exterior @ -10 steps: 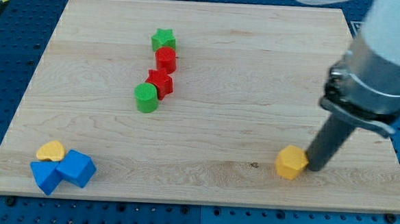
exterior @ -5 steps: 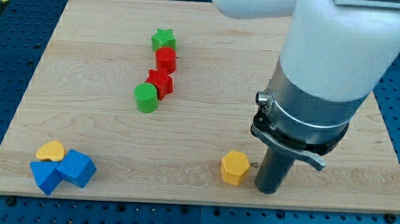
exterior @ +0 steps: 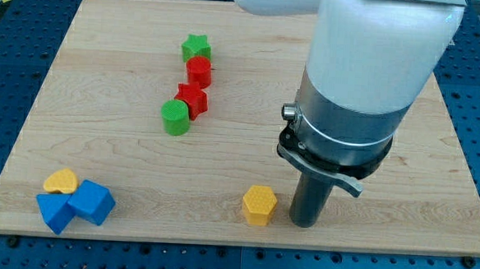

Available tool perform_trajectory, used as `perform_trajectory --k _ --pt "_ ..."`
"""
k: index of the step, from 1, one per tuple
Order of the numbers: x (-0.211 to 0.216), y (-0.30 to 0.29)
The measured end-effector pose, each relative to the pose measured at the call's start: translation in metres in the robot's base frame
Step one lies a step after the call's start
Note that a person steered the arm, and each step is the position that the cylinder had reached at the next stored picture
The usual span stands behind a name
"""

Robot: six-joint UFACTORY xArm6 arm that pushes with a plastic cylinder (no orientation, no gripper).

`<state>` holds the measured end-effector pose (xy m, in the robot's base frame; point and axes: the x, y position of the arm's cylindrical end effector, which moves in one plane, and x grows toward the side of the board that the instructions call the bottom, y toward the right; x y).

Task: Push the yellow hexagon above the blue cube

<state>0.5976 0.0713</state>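
Yellow hexagon block [exterior: 259,205]: near the wooden surface's [exterior: 327,40] bottom edge, well right of the blue cube [exterior: 92,202].
My tip [exterior: 303,223]: just right of it.
Claw: none, only a rod.

You've got a yellow hexagon [exterior: 259,205] w/ a fine dotted top, a yellow heart [exterior: 60,180], a blue cube [exterior: 92,202] and a 2nd blue block [exterior: 55,211] on a pale wood-grain board [exterior: 102,94]. Further up: green star [exterior: 196,46], red cylinder [exterior: 199,70], red star [exterior: 192,98], green cylinder [exterior: 175,116]. Arm is white over grey metal, rod dark down to my tip [exterior: 303,224]; surround is blue w/ a grid of holes.
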Motion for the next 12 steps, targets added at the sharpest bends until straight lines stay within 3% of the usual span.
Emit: perform_trajectory --k 4,7,10,11,12 --pt "-0.029 -0.17" --pt "-0.014 -0.15" --pt "-0.024 -0.229" --pt "-0.024 -0.212" --pt "-0.037 -0.148"
